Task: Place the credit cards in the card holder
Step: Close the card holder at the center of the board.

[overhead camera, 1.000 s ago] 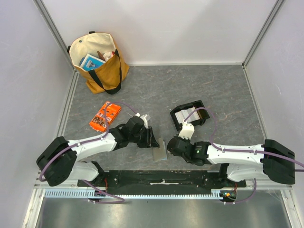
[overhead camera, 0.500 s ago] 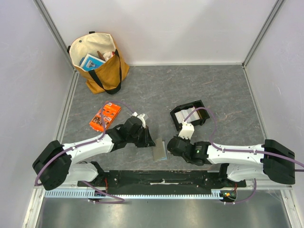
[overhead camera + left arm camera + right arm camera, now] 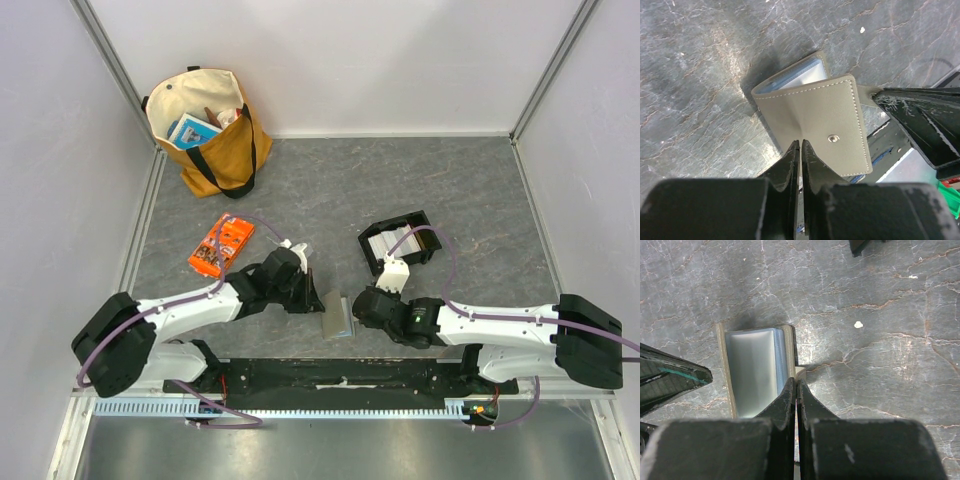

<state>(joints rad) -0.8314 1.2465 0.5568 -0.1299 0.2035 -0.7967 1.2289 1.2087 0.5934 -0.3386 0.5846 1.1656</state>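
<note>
The olive-grey card holder (image 3: 337, 316) lies near the front edge between both grippers. In the left wrist view its cover with the snap stud (image 3: 832, 138) is lifted, and clear plastic sleeves (image 3: 799, 80) show underneath. My left gripper (image 3: 800, 143) is shut on the near edge of that cover, which creases at the fingertips. My right gripper (image 3: 796, 382) is shut on the holder's small tab (image 3: 801, 371), beside the open holder (image 3: 730, 390) and the clear plastic sleeves inside. Credit cards (image 3: 392, 243) sit in the black tray (image 3: 411, 221).
An orange printed packet (image 3: 221, 245) lies behind the left arm. A tan tote bag (image 3: 207, 130) with items inside stands at the back left. White walls close the table's far and side edges, and a black rail (image 3: 330, 375) runs along the front.
My left gripper has closed from open onto the holder's cover and shifted slightly towards it. The right gripper and the holder have stayed in place.
</note>
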